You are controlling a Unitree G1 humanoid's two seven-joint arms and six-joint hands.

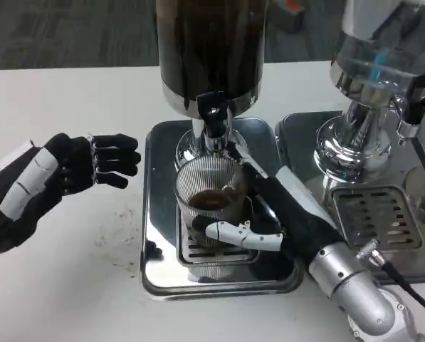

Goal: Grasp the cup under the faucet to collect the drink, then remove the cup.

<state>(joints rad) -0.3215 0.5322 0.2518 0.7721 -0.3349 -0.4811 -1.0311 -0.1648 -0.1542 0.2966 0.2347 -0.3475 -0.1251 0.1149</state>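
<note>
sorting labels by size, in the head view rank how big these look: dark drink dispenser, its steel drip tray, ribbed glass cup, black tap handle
1. steel drip tray
2. dark drink dispenser, though cropped at the top, so unsure against the tray
3. ribbed glass cup
4. black tap handle

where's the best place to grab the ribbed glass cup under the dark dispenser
Around its lower wall, coming from the robot's right side. The cup stands upright on the drip tray with the faucet just above the rim, so the right robot hand wraps it sideways.
</note>
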